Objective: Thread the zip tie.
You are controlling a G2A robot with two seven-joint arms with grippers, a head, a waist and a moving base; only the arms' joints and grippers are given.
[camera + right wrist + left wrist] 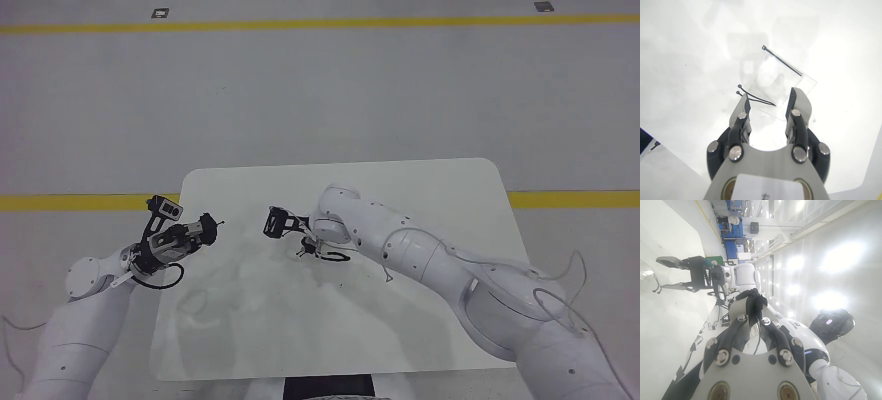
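White table (420,190) is filling the workspace, its rounded corners lying at the far side. Closest in, a clear sheet (772,81) is lying flat on the tabletop with black zip ties on and around it. A pair of zip ties (755,98) is resting at one corner of the sheet, their tails meeting in a point on the sheet and their heads fanning out onto the bare table. A third zip tie (781,61) is lying straight along the sheet's opposite edge, well apart from the pair.

The right gripper (769,94) is hanging directly over this sheet with its jaws standing wide apart and nothing between them. One fingertip is overlapping the pair in the wrist view, and I cannot tell whether it is touching them.

The left gripper (752,292) is hovering over the table's left edge, facing the right gripper across a gap. Its jaws are pressing together, and from above a thin black strip (218,223) is poking out past the tips toward the right gripper; it is too small to say for sure what it is.

Beyond the table, grey floor (320,100) is stretching away, crossed by yellow lines (300,24).
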